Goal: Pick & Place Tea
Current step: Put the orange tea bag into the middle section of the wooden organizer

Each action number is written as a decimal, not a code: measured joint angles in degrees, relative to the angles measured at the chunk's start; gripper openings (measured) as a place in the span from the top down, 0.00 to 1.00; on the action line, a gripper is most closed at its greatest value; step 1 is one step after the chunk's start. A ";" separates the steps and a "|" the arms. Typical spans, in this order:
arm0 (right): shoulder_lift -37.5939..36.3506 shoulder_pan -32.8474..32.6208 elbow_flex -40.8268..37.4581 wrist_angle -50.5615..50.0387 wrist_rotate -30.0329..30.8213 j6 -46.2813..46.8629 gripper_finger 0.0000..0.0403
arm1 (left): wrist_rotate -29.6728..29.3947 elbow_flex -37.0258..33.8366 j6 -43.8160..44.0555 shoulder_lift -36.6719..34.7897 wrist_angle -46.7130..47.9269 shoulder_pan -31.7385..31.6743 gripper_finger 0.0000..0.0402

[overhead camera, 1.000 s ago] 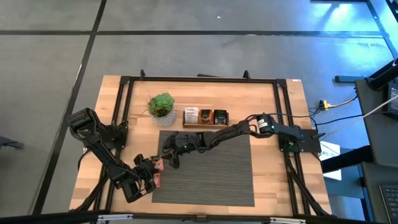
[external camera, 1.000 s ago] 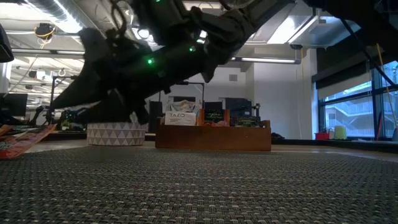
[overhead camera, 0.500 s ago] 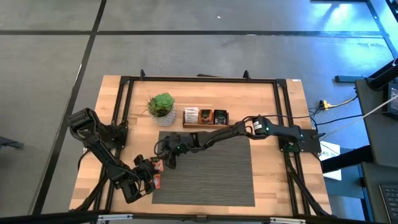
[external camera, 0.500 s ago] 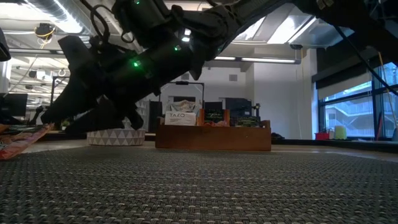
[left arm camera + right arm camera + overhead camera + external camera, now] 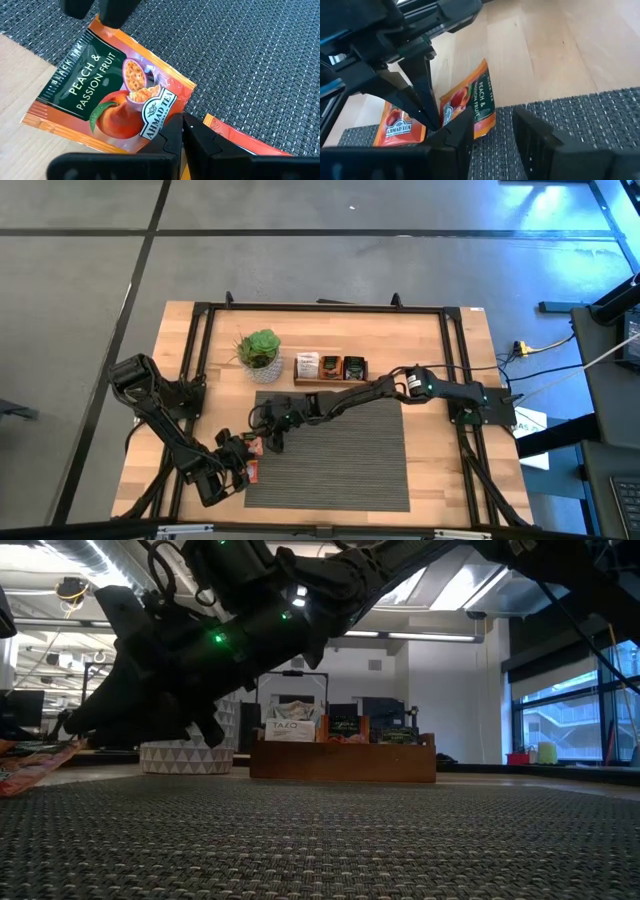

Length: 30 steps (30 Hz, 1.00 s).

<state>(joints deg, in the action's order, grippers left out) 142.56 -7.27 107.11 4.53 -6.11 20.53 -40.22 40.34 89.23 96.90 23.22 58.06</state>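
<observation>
High view: the left gripper (image 5: 243, 459) and the right gripper (image 5: 268, 437) meet at the mat's (image 5: 340, 460) left edge, over orange sachets (image 5: 253, 468).

Low view: a dark arm (image 5: 200, 640) hangs low over the mat.

Left wrist view: fingers nipped shut on a peach sachet's (image 5: 107, 95) edge.

Right wrist view: fingers (image 5: 535, 135) spread, empty, beside that sachet (image 5: 470, 107). It looks light, thin and floppy; grip an edge.

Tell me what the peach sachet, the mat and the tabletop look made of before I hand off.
The peach sachet, pinched in the left gripper, looks like glossy printed foil or coated paper: it shows sheen and crinkles. The mat looks like a dark woven ribbed textile, matte. The tabletop looks like pale wood with visible grain, smooth; whether solid or veneer is unclear.
</observation>
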 joint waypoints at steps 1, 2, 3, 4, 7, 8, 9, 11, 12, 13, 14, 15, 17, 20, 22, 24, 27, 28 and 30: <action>0.00 0.00 0.00 0.02 0.00 -0.06 0.67 | -0.04 0.00 -0.01 0.00 0.01 0.00 0.97; 0.00 0.00 0.00 0.19 0.00 -0.08 0.68 | -0.08 0.00 -0.02 0.00 0.04 0.00 0.98; 0.00 0.02 0.00 0.48 0.00 -0.08 0.68 | -0.09 0.00 0.00 0.00 0.04 0.00 0.98; 0.00 0.02 0.00 0.75 0.00 -0.03 0.68 | -0.11 0.00 0.00 0.00 0.04 0.00 0.98; -0.02 0.04 0.00 1.01 0.02 0.02 0.68 | -0.14 0.00 0.00 0.00 0.07 -0.02 0.98; -0.02 0.04 0.00 1.06 0.01 0.17 0.68 | -0.16 0.00 -0.02 0.00 0.09 -0.02 0.97; -0.02 0.04 0.00 1.13 0.00 0.20 0.68 | -0.16 0.00 -0.02 0.00 0.09 -0.02 0.97; -0.02 0.04 0.00 1.35 0.02 0.18 0.68 | -0.17 0.00 -0.02 0.00 0.09 -0.02 0.97; -0.02 0.04 0.00 1.45 0.02 0.20 0.68 | -0.19 0.00 -0.02 0.00 0.09 -0.02 0.97; -0.02 0.04 0.00 1.62 0.02 0.11 0.68 | -0.19 0.00 -0.02 0.00 0.09 -0.02 0.97; -0.02 0.04 0.00 1.65 0.02 -0.11 0.68 | -0.20 0.00 -0.02 0.00 0.09 -0.02 0.97; -0.02 0.04 0.00 1.69 0.02 -0.50 0.68 | -0.22 0.00 -0.02 0.00 0.09 -0.02 0.97; -0.02 0.04 0.00 1.69 0.02 -1.10 0.68 | -0.22 0.00 -0.02 0.00 0.11 -0.02 0.98; -0.02 0.04 0.00 1.67 0.00 -1.11 0.67 | -0.26 0.00 -0.72 0.00 0.11 -0.02 0.98; -0.02 0.04 0.00 1.67 0.02 -1.10 0.65 | -0.28 0.00 -0.98 0.00 0.11 -0.02 0.98; -0.02 0.04 0.00 1.62 0.20 -0.59 0.62 | -0.31 0.00 -1.07 0.00 0.11 -0.02 0.97; -0.02 0.20 0.00 1.36 0.41 1.63 0.56 | -0.31 0.00 -1.07 0.00 0.11 -0.02 0.97; 0.10 0.20 0.00 1.35 0.42 1.93 0.54 | -0.33 0.00 -1.07 0.00 0.11 -0.02 0.97; 0.55 0.20 -0.01 1.74 0.24 3.60 0.50 | -0.32 0.00 -1.07 0.00 0.11 -0.02 0.97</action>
<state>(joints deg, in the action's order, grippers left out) 143.11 -7.07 107.10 6.27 -5.86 24.13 -40.54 40.34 88.16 96.90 23.33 58.04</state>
